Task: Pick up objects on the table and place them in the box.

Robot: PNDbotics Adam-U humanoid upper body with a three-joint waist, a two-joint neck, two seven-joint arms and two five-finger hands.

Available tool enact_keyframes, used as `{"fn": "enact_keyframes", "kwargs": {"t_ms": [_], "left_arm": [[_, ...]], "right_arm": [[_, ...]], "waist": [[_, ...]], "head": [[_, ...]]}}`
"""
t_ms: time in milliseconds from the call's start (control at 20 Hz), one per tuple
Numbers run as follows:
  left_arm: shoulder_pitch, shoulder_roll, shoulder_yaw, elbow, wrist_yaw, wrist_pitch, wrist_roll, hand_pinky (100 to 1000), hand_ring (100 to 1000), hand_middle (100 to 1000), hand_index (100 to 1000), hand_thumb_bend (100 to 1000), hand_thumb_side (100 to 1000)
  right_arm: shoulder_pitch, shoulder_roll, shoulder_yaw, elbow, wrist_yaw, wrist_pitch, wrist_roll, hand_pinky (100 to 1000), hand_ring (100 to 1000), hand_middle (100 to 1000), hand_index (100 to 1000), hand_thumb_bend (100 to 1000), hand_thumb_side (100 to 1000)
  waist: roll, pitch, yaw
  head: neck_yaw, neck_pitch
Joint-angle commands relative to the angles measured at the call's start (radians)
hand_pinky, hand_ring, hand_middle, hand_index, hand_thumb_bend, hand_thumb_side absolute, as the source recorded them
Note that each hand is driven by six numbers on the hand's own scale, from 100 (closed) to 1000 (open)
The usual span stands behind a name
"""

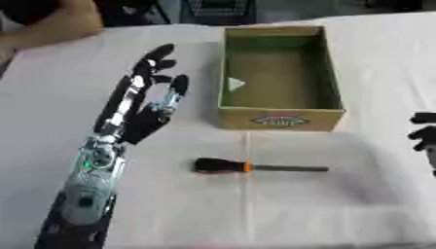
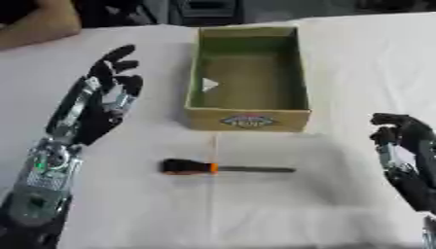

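- The left hand (image 1: 140, 109) reaches in over the white table (image 1: 340, 194) from the lower left, fingers spread and mostly straight, tips pointing toward the far edge — it holds nothing and touches nothing that can be made out.
- The right hand (image 2: 407, 151) shows at the right edge, best in the right eye view; its fingers (image 2: 393, 119) are bent over at the tips but close on nothing.
- The screwdriver (image 1: 255, 167) lies flat on the table, between the two hands and nearer the robot than the left fingertips, apart from both hands. Its black handle with an orange collar points left; the dark shaft points right.
- The box (image 1: 281, 118) — an open cardboard carton with a label on its near wall — stands just beyond the screwdriver, to the right of the left hand's fingers and not touching them.
- A small white piece (image 1: 236, 84) lies inside the box by its left wall.
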Motion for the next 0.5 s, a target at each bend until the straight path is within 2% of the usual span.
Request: {"fn": "enact_keyframes", "kwargs": {"t_ms": [50,500], "left_arm": [[-0.006,0.007,0.000,-0.018,0.005,-0.002,-0.002,797,903,963,995,359,739],[-0.006,0.007,0.000,-0.018,0.004,-0.002,-0.003,797,904,962,995,361,738]], "right_arm": [[-0.009,-0.009,-0.007,-0.017,-0.003,0.000,0.002,500,600,691,799,119,781],[-0.008,-0.008,-0.009,-0.018,-0.003,0.002,0.000,501,600,691,799,118,782]], "waist": [[-0.004,-0.010,0.000],[-0.004,-0.011,0.000]], "head": [[0.005,0.001],[0.005,0.001]]}}
